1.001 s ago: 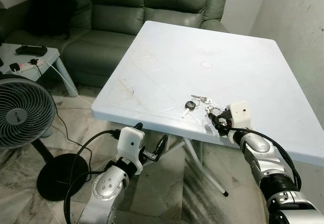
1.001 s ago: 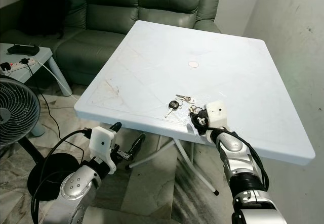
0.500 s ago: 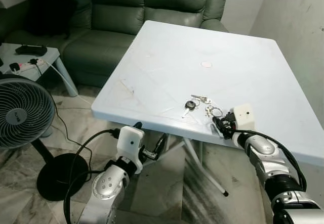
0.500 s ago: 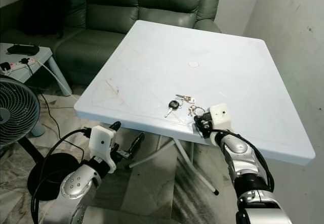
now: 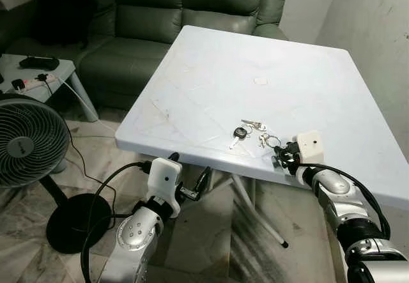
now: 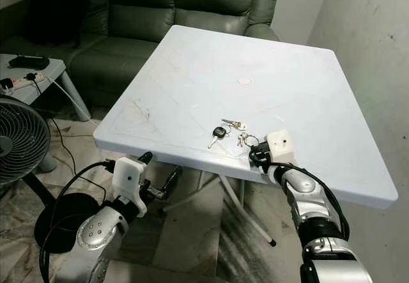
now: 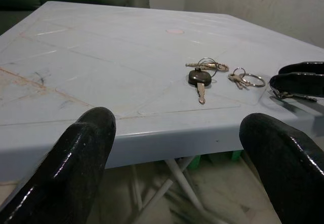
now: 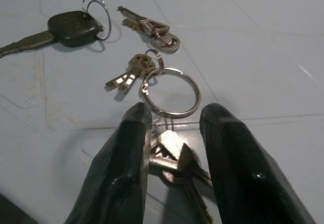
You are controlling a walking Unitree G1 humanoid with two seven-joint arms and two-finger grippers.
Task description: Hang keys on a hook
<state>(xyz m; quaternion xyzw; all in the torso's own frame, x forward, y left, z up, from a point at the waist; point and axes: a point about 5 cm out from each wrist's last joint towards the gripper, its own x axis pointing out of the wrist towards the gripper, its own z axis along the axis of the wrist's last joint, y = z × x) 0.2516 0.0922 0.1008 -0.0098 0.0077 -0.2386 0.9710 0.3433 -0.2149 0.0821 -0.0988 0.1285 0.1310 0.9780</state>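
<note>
Several keys lie near the front edge of the white table (image 5: pixel 255 46): a black-headed key (image 5: pixel 238 133) on a ring, a small bunch (image 5: pixel 254 126) behind it, and a large ring (image 8: pixel 170 92) with small brass keys. My right gripper (image 5: pixel 279 157) rests at the table's front edge, its fingers (image 8: pixel 126 148) partly open over a key bundle (image 8: pixel 172 161) joined to that ring. My left gripper (image 5: pixel 190 165) hangs open below the front edge with nothing between its fingers (image 7: pixel 81 148).
A green sofa (image 5: pixel 160 15) stands behind the table. At the left are a standing fan (image 5: pixel 29 142) with a cable on the floor and a low side table (image 5: pixel 61 72) holding a power strip. A wall (image 5: pixel 377 34) runs close along the table's right side.
My right gripper has drawn back a little toward the table's front edge and to the right, baring the large ring ahead of it. The left arm has barely moved.
</note>
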